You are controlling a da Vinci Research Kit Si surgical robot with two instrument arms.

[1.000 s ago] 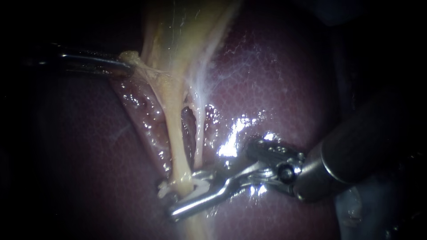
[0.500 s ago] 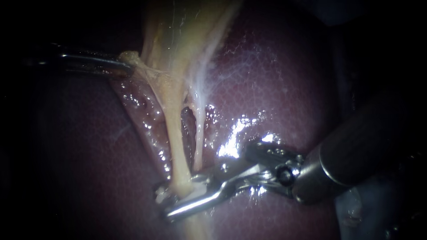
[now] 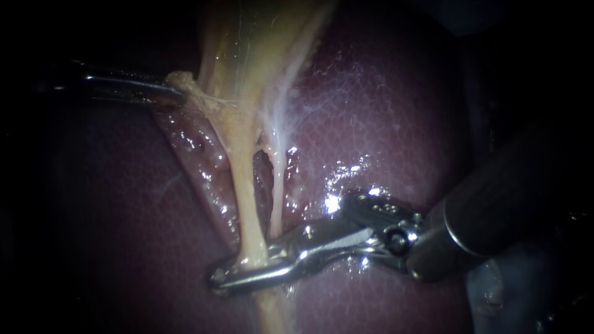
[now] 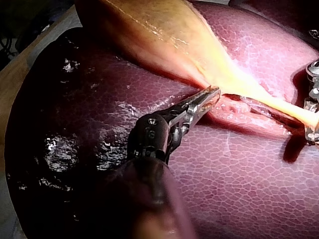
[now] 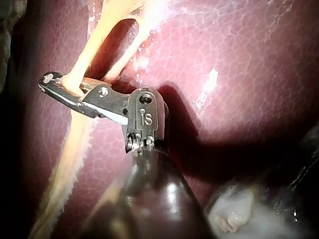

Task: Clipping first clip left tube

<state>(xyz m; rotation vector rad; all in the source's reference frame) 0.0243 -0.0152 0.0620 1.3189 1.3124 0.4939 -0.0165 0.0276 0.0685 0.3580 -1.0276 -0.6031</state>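
1. The right instrument (image 3: 230,275) now has its jaws squeezed tight on the left tube (image 3: 244,204), low down; a moment ago they stood wide open around it
2. That squeeze should press the clip on, but I cannot see the clip itself
3. The left instrument (image 3: 178,91) still pinches the gallbladder (image 3: 247,49) at its edge, holding the tube stretched over the liver (image 3: 383,124)

Right instrument (image 3: 221,276) now seemingly tight on left tube (image 3: 245,198)
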